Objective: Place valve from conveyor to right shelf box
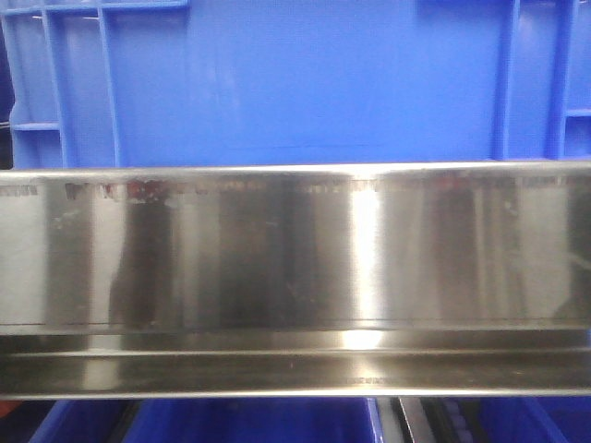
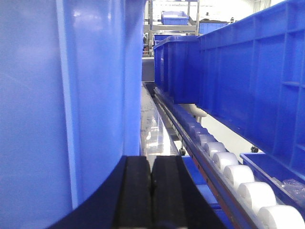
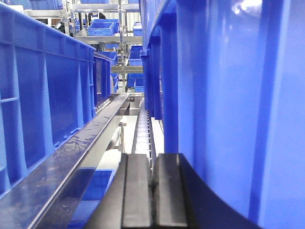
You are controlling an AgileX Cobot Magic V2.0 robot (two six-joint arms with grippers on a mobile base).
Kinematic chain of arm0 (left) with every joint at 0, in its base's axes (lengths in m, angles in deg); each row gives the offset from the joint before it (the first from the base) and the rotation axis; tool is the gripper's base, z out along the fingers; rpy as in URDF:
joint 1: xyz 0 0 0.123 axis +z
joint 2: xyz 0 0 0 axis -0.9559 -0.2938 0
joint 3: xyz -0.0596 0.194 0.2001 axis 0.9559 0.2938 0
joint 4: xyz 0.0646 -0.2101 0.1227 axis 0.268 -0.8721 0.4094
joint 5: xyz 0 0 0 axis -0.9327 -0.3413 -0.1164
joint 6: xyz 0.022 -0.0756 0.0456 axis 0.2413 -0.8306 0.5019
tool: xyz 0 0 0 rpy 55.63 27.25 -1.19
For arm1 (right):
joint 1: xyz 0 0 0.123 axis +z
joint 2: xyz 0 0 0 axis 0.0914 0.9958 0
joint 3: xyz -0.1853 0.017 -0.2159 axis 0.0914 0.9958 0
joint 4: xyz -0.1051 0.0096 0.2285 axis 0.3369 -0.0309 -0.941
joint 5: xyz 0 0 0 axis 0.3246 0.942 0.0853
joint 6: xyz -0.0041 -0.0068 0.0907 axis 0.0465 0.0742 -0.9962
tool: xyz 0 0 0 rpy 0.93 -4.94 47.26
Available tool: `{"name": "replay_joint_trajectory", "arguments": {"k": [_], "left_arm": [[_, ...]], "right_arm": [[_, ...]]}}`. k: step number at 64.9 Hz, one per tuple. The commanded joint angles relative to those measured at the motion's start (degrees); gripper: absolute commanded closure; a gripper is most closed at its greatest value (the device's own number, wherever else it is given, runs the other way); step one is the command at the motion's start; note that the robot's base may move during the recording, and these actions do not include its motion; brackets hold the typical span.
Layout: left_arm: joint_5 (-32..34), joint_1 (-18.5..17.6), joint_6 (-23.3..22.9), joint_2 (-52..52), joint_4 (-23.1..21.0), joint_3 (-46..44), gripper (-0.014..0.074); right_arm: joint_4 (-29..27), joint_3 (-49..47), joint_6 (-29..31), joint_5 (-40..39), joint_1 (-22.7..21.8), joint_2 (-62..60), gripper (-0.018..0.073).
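- Exterior front-facing view: a brushed steel shelf rail (image 1: 295, 277) spans the full width, with a blue plastic bin (image 1: 295, 83) directly behind and above it. Neither arm appears in this view.
- Left wrist-mounted view: the left gripper (image 2: 151, 191) shows two black fingers (image 2: 136, 191) pressed together, with nothing between them. A blue bin wall (image 2: 62, 105) stands close on the left; a row of blue bins (image 2: 238, 81) sits on the right above white rollers (image 2: 238, 174).
- Right wrist-mounted view: the right gripper (image 3: 153, 191) shows its black fingers (image 3: 137, 191) almost touching, only a thin slit between them, holding nothing. A large blue bin (image 3: 228, 95) fills the right side; a dark metal rail (image 3: 71, 157) runs along bins on the left, and distant shelving (image 3: 105, 28) carries more bins.
- Valve and conveyor: no valve can be located in any of the three views; a roller conveyor is visible in the left wrist view.
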Motion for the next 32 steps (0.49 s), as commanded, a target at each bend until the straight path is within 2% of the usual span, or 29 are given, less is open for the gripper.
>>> {"name": "replay_joint_trajectory", "arguments": {"k": [1, 32], "left_arm": [[1.12, 0.19, 0.16, 0.33, -0.32, -0.07, 0.0708], [1.12, 0.19, 0.16, 0.33, -0.32, -0.07, 0.0708]], "right_arm": [[0.49, 0.15, -0.09, -0.76, -0.10, -0.13, 0.0712], [0.49, 0.15, -0.09, -0.76, -0.10, -0.13, 0.0712]]}}
